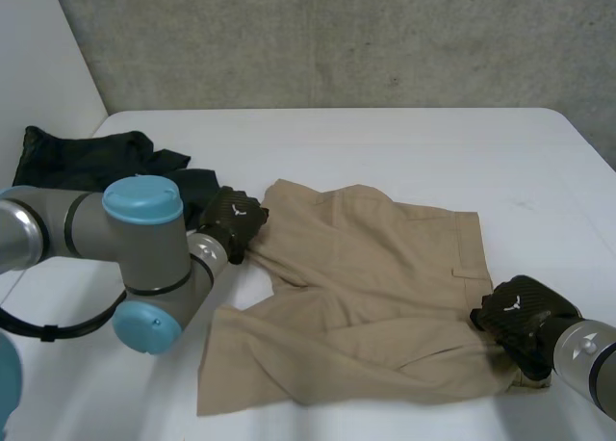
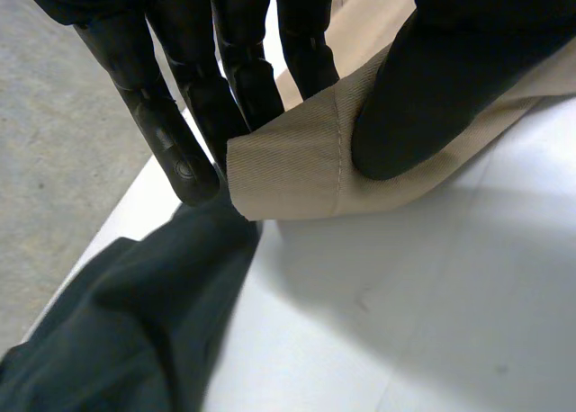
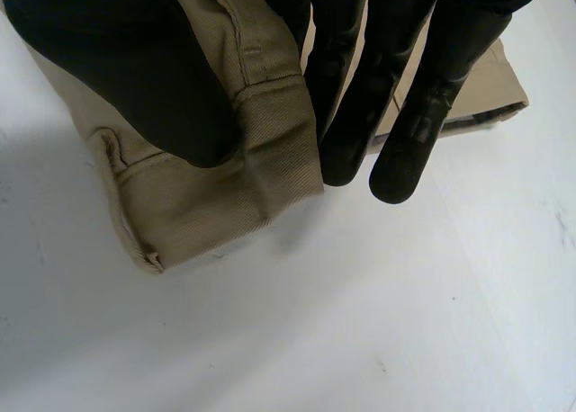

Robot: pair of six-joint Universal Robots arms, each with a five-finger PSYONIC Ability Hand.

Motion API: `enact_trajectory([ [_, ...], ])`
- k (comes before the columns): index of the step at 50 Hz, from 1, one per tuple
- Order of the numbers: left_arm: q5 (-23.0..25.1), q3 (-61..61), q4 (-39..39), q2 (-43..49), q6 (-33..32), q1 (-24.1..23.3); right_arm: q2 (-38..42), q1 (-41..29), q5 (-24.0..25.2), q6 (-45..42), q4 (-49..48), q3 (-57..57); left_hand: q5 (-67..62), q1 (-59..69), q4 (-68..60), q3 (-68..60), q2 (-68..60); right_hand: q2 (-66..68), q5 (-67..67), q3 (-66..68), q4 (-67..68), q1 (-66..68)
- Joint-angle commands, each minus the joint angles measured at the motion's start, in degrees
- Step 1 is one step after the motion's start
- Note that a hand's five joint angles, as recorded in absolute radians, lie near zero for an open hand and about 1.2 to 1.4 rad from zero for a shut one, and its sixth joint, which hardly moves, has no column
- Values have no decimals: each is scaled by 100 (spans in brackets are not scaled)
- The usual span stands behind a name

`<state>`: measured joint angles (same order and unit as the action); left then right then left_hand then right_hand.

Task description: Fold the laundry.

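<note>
A pair of beige shorts (image 1: 375, 287) lies spread out, a little wrinkled, in the middle of the white table (image 1: 404, 142). The left hand (image 1: 234, 223) is at the edge of the shorts, at about 10 o'clock from their middle. In its wrist view the thumb presses on a stitched hem and the straight fingers (image 2: 180, 124) lie behind it, so the hem corner is pinched between them. The right hand (image 1: 518, 318) is at about 4 o'clock, on the waistband corner. In its wrist view the thumb lies over the folded band and the fingers (image 3: 414, 115) reach down on its other side, so this hand also grips the cloth. A dark green garment (image 1: 77, 157) lies in a heap at 10 o'clock on the table, just beside the pinched hem.
</note>
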<state>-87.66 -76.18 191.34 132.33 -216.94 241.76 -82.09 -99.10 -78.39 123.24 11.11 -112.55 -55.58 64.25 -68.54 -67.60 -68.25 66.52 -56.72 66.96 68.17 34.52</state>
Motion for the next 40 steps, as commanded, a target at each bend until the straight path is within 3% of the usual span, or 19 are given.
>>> enact_trajectory([
  [1,-646,-371,-123,-392,-33,-278,0,-22,16,148,-12,23,-1442,1575,-1146,-1240,-1175,1348,-1328,1304,1183,4548],
  [8,-1323,-353,-562,-384,-59,-498,0,-22,16,148,-12,23,-1442,1575,-1146,-1240,-1175,1348,-1328,1304,1183,4548],
  [25,-1763,-292,-748,-304,-341,-586,8,-31,16,157,-21,-30,-1442,1575,-1146,-1240,-1175,1348,-1328,1304,1183,4548],
  [26,-1763,-292,-730,-322,-332,-586,8,-31,16,157,-21,-39,-1177,1311,-881,-976,-910,1348,-1328,1304,1183,4548],
  [29,-1754,-327,-686,-401,-270,-630,8,-31,25,157,-56,-39,3419,-3286,3715,3621,3687,1348,-1328,1304,1183,4548],
  [31,-1737,-379,-660,-488,-261,-735,8,-39,25,165,-117,-39,5558,-5425,5854,5760,5825,1348,-1328,1304,1183,4548],
  [36,-1746,-572,-642,-1077,-60,-806,8,-48,25,236,-241,-30,5419,-5286,5715,5621,5687,1348,-1328,1304,1183,4548],
  [40,-1684,-915,-651,-1841,511,-788,17,-48,34,315,-250,-12,5285,-5151,5581,5487,5552,1348,-1328,1304,1183,4548],
])
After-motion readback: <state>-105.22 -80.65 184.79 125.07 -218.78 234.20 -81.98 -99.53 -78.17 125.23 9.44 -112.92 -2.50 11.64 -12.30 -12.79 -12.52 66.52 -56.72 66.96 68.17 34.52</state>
